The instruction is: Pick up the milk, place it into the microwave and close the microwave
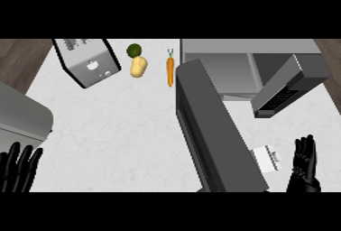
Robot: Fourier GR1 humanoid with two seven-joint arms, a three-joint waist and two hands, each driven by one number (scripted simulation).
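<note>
A small white milk carton is sitting on the pale counter between the dark grey open microwave door and the black right hand, just left of that nearer hand, long axis pointing roughly away from the robot; the hand is hovering released, fingers straight

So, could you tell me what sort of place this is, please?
Most likely a kitchen: a grey microwave with its door open, an orange carrot and a yellow potato sit on a white counter.
</note>
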